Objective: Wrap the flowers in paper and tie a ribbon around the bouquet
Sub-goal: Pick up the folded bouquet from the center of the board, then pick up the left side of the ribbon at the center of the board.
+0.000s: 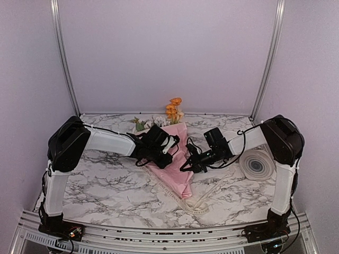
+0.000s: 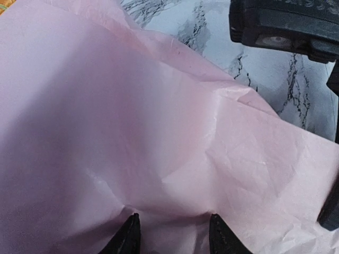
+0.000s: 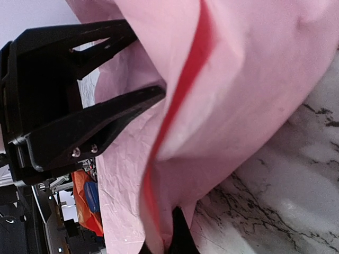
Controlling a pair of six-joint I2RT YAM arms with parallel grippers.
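Note:
The pink paper [image 1: 179, 164] lies folded lengthwise on the marble table, narrowing toward the near edge. Orange and white flowers [image 1: 173, 109] stick out of its far end; the stems are hidden inside. My left gripper [image 1: 167, 151] straddles the roll from the left, its fingertips [image 2: 128, 236] pressed into a bulge of paper [image 2: 159, 127]. My right gripper [image 1: 189, 161] [image 3: 172, 242] is shut on a loose fold of the paper [image 3: 238, 100] at the right edge. The cream ribbon [image 1: 205, 197] lies slack on the table, nearer than the paper, touching neither gripper.
A ribbon spool [image 1: 258, 165] sits at the right, beside the right arm. Bare marble table [image 1: 100, 185] stretches in front of the left arm. The two grippers are close together over the paper, the left gripper's black fingers [image 3: 100, 124] showing in the right wrist view.

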